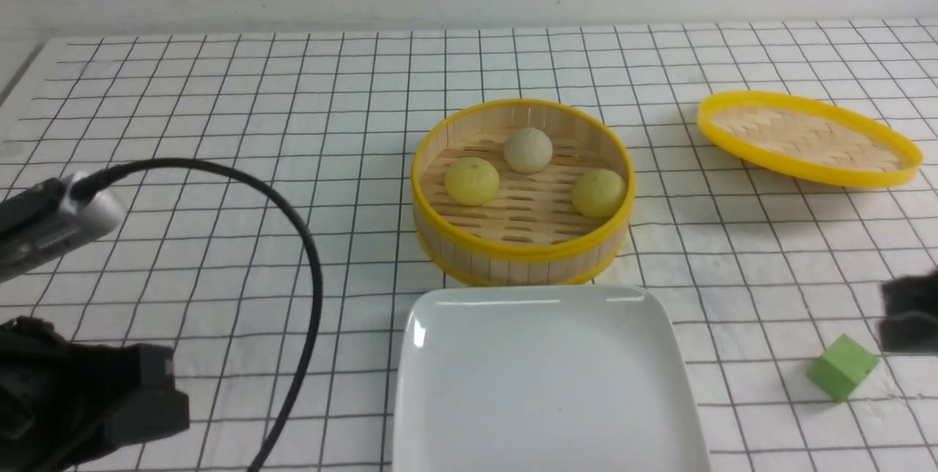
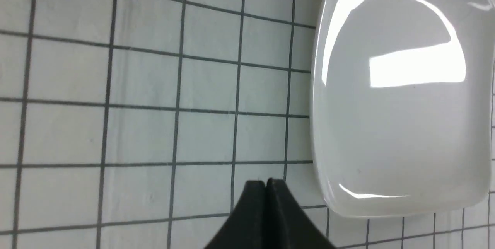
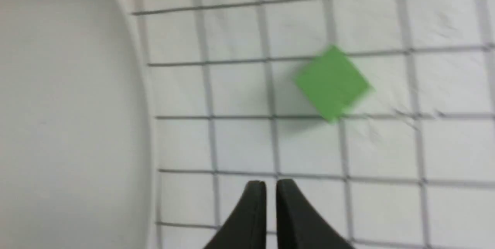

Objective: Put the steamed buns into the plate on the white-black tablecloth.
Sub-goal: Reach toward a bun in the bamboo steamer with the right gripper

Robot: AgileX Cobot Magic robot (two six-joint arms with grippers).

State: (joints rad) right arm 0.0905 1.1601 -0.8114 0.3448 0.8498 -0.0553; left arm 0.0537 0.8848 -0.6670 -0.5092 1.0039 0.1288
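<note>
Left tool clenched on nothing, right tool slightly apart, empty; steamed buns lie fwd in steamer, beyond plate; I judge right arm nearer.

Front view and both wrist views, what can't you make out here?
Right gripper: in the front view, mostly cut off by the right edge and blurred.
Plate: in the front view, its near side is cut off by the bottom edge.
Green cube: in the right wrist view, blur smears its edges.
</note>
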